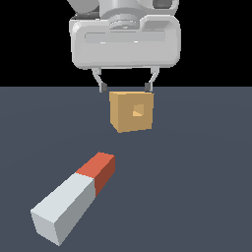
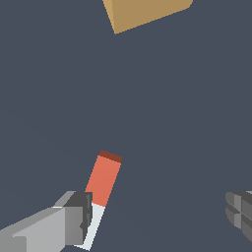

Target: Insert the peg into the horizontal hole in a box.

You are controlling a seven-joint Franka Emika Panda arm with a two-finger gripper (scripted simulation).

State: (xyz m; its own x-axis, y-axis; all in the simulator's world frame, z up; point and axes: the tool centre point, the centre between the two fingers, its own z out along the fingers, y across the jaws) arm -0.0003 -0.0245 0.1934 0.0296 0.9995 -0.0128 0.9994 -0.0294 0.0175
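The peg (image 1: 74,197) lies flat on the dark floor, its red end (image 1: 101,170) towards the box. The box (image 1: 132,111) is a tan cube farther back, and the hole (image 1: 138,110) shows on its facing side. My gripper (image 1: 125,88) hangs open and empty, in the exterior view just above the box's top edge. In the wrist view the peg (image 2: 103,178) shows beside one finger (image 2: 69,221), which hides part of its pale end. The other finger (image 2: 241,214) is far across. Only a corner of the box (image 2: 145,12) shows there.
The dark grey floor (image 1: 197,187) stretches flat around both objects. Nothing else stands on it.
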